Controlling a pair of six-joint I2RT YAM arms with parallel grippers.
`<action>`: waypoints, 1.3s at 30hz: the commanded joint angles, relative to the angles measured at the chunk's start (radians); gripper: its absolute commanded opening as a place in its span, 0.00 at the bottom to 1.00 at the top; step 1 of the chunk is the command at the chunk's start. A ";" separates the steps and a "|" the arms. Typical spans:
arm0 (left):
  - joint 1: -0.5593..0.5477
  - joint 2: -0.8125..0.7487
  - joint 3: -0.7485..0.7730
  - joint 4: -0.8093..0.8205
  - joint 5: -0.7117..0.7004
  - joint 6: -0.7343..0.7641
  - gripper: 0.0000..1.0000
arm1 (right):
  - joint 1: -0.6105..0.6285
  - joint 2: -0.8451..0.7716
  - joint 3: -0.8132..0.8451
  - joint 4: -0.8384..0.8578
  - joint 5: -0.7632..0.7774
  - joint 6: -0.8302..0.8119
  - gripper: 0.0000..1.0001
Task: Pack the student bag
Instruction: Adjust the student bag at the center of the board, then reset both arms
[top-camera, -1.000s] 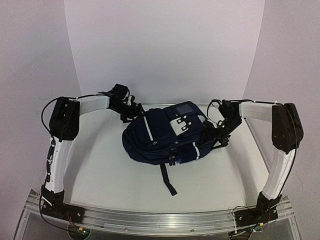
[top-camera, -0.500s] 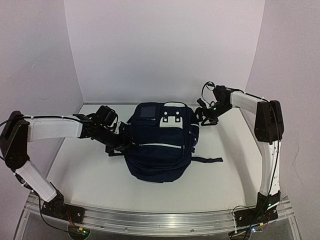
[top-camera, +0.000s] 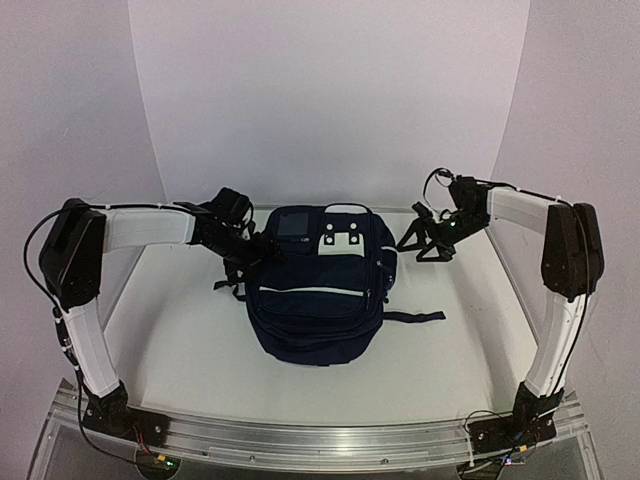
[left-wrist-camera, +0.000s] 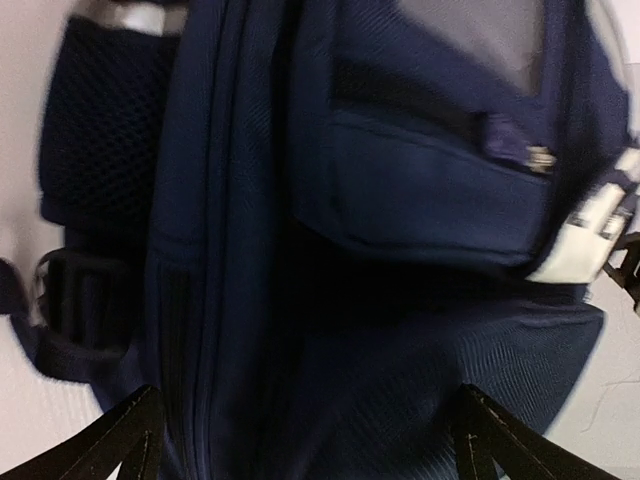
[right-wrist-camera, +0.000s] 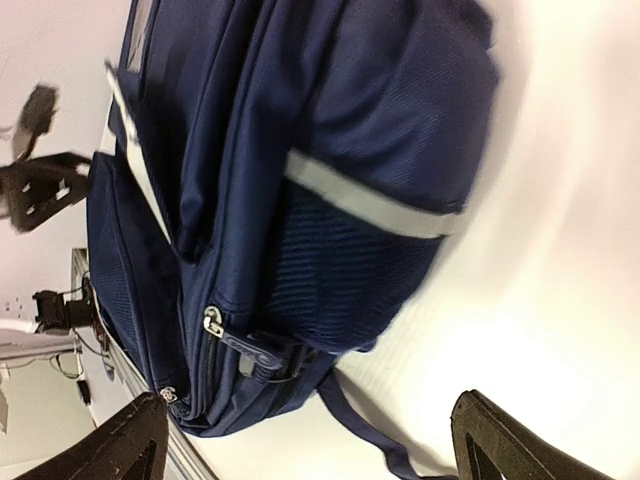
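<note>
The student bag (top-camera: 315, 300), navy with white stripes and a white buckle patch (top-camera: 343, 240), lies flat in the middle of the table, top end toward the back. My left gripper (top-camera: 262, 254) is open at the bag's upper left side. In the left wrist view the bag's fabric (left-wrist-camera: 330, 250) fills the frame between my spread fingertips (left-wrist-camera: 120, 440). My right gripper (top-camera: 420, 245) is open and empty beside the bag's upper right corner, apart from it. The right wrist view shows the bag's side (right-wrist-camera: 300, 150) and a zipper pull (right-wrist-camera: 212, 322).
A dark strap (top-camera: 415, 318) trails from the bag to the right across the white table (top-camera: 180, 350). Another strap loop (top-camera: 228, 285) lies at the bag's left. White walls close in the back and both sides.
The bag was turned top-to-the-back a second ago and has lain still since. My left gripper has moved up to its upper left side. My right gripper has dropped slightly away from its corner.
</note>
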 joint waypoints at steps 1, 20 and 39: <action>-0.021 0.078 0.087 -0.003 0.086 0.018 1.00 | 0.089 -0.008 -0.082 0.081 -0.047 0.030 0.98; 0.085 -0.248 0.004 -0.250 0.056 0.021 1.00 | 0.098 -0.368 -0.192 0.164 0.159 0.010 0.98; 0.241 -0.511 0.049 -0.611 -0.156 0.194 1.00 | -0.213 -0.701 -0.305 0.012 0.244 -0.016 0.98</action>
